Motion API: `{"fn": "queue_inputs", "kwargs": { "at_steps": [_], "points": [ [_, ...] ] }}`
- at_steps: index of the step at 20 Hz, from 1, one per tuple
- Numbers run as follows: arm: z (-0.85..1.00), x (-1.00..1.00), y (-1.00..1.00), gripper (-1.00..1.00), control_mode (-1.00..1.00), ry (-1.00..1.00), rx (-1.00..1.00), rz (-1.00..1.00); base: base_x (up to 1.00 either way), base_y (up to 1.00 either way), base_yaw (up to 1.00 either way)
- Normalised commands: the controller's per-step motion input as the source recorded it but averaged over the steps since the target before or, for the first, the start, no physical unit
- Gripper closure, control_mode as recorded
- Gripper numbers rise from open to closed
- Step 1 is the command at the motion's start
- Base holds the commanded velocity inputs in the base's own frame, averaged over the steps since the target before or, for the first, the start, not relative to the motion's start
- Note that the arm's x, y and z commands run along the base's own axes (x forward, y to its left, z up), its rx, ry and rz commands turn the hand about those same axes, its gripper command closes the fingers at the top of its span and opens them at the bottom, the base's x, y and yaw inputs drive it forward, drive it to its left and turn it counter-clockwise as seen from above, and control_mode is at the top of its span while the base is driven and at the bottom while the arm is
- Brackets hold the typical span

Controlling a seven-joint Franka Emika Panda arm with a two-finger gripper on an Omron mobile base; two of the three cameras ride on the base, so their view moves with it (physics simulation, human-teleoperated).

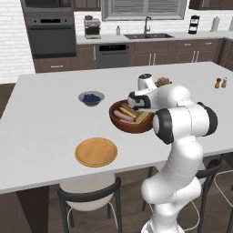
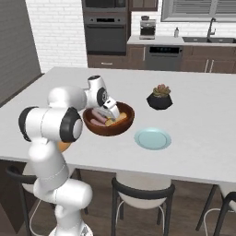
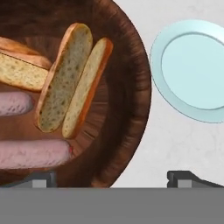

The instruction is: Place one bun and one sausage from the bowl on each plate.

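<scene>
Golden-brown split bun [image 3: 70, 81] lies in the wooden bowl [image 3: 131, 109] under wide-open jaws

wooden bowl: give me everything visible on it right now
The bowl is large, round and deep, of dark reddish-brown wood with visible grain. It stands upright on the white counter, between the orange-tan plate and the pale blue plate, touching neither. Inside lie two split buns and two pink sausages, resting on its floor. The open gripper hovers above its rim, touching nothing.
</scene>
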Motion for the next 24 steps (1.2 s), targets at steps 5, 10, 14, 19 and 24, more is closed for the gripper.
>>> {"fn": "queue_inputs", "kwargs": {
  "at_steps": [5,10,14,19,24],
  "points": [
    [-0.39,0.16,-0.10,-1.00,-1.00,0.00,0.00,0.00,0.00,0.00,0.00],
    [-0.13,0.51,0.00,-1.00,-1.00,-0.01,0.00,0.00,0.00,0.00,0.00],
    [-0.02,0.36,0.00,-1.00,-1.00,0.00,0.00,0.00,0.00,0.00,0.00],
    [-0.16,0.12,0.00,-1.00,-1.00,0.00,0.00,0.00,0.00,0.00,0.00],
    [-0.34,0.02,0.00,-1.00,-1.00,0.00,0.00,0.00,0.00,0.00,0.00]
  ]
}}
